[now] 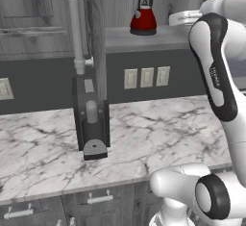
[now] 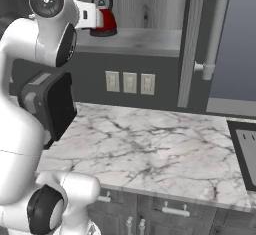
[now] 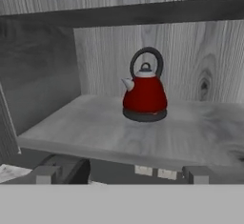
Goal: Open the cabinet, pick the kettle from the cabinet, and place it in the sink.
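**At the open cabinet, a kettle waits on its shelf**

Nearest the cameras, the white arm [image 1: 218,83] rises from its base and bends upward past the marble counter [image 1: 153,133], its forearm reaching to shelf height. The gripper [image 3: 121,174] faces into the cabinet [image 3: 95,127] with its jaws spread wide and nothing between them; the two finger tips [image 3: 45,174] show just above the lower edge of the hand view, well short of the kettle. Beyond the counter, three wall outlets [image 1: 146,77] line the dark backsplash. Two cabinet doors stand swung out, seen edge-on, with their long silver handles [image 1: 76,28]. Farthest back, the red kettle [image 3: 144,88] sits upright on the grey shelf, spout to the left in the hand view. From the right base view the arm's wrist hides much of the kettle [image 2: 104,16]. The sink [image 2: 245,154] is cut off at that view's right edge.
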Available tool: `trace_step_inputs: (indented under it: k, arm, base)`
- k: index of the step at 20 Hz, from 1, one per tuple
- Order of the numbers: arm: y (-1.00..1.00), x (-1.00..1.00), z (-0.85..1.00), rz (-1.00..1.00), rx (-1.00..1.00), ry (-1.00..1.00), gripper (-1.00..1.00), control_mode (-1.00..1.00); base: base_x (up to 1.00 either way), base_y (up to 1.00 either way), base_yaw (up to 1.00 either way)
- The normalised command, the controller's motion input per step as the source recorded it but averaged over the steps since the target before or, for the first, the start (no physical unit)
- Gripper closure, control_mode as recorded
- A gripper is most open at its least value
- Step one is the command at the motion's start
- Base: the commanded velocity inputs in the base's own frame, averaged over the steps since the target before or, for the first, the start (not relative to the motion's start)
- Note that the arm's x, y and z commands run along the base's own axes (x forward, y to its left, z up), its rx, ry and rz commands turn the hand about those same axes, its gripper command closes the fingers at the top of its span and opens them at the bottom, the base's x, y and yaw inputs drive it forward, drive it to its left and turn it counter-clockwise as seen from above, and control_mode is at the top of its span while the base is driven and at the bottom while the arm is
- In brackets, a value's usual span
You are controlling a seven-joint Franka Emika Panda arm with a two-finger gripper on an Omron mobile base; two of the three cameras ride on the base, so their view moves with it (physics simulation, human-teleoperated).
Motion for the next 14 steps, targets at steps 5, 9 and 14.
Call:
trace_step_inputs:
  k: [5,9,14]
  arm:
    - [0.19,0.17,0.19,-0.05,-0.05,0.04,-1.0,-1.0]
    - [0.16,0.21,0.17,-0.05,-0.03,0.02,-1.0,-1.0]
    - [0.21,0.27,0.07,-0.1,-0.01,0.0,-1.0,-1.0]
  base:
    - [0.0,0.0,0.0]
    - [0.0,0.0,0.0]
    - [0.0,0.0,0.0]
